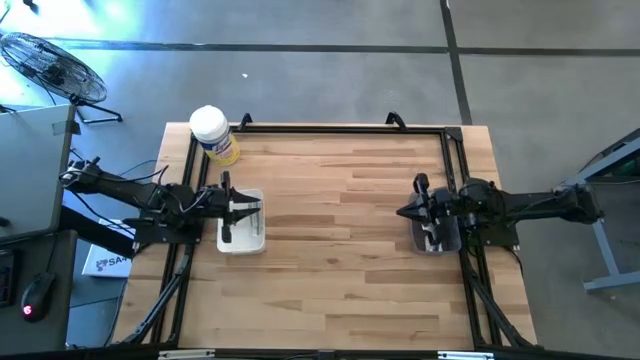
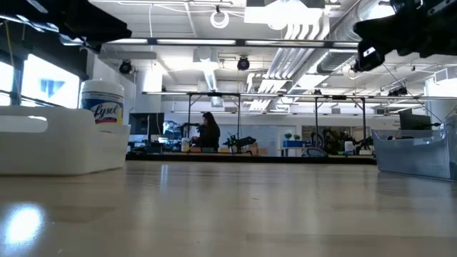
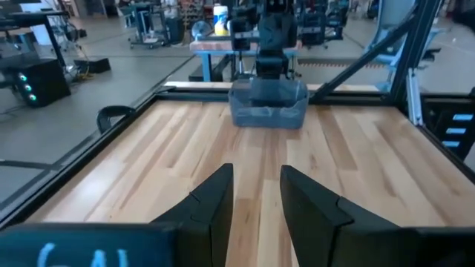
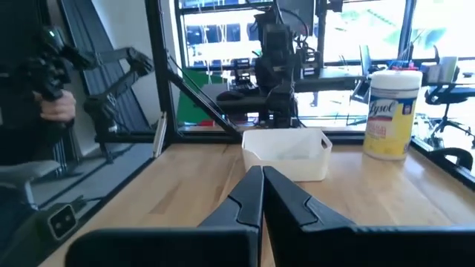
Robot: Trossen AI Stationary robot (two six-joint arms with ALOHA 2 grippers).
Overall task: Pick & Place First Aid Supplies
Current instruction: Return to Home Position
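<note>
Packets are the one thing I cannot find. The white bin's (image 1: 243,246) walls hide its inside in the right wrist view. The translucent grey bin (image 3: 267,111) shows only a dim murk through its side in the left wrist view, and from above each arm covers much of its bin. My left gripper (image 3: 256,174) hangs over the white bin at the table's (image 1: 340,250) left edge, fingers a narrow gap apart, holding nothing. My right gripper (image 4: 261,172) hangs over the grey bin at the right edge, fingers pressed together, empty. Only the right wrist and low views let me read the label on the Lysol canister (image 4: 387,111), which stands near the white bin.
</note>
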